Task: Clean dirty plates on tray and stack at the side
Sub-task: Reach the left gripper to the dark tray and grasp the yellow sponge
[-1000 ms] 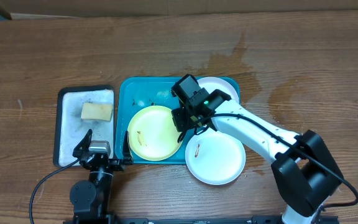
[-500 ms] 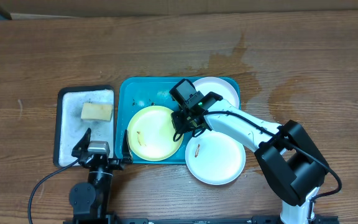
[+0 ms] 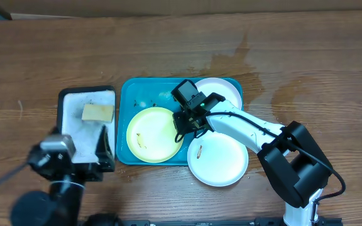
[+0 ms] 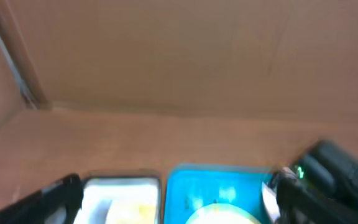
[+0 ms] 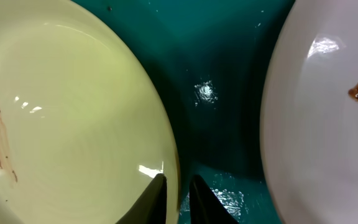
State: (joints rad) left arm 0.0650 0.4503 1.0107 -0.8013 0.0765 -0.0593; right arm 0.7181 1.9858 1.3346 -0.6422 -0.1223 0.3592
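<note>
The teal tray (image 3: 128,94) holds a pale yellow plate (image 3: 151,135) with a brown smear. A white plate (image 3: 224,90) lies at the tray's far right corner. A second white plate (image 3: 222,160) with a brown smear lies half over the tray's near right edge. My right gripper (image 3: 185,127) is shut on the yellow plate's right rim. In the right wrist view its fingers (image 5: 178,194) straddle the rim of the yellow plate (image 5: 73,112), with the teal tray (image 5: 222,74) and the smeared white plate (image 5: 328,137) beside it. My left gripper (image 3: 83,157) is open, empty and raised near the tray's left edge.
A black-rimmed white tray (image 3: 68,129) with a yellow sponge (image 3: 97,112) stands left of the teal tray. A damp stain (image 3: 231,63) marks the wooden table behind. A cardboard wall (image 4: 179,56) runs along the far edge.
My left arm has risen from the front edge and swung left, blurred. My right gripper stays on the yellow plate's rim, and the plate has slid slightly left.
</note>
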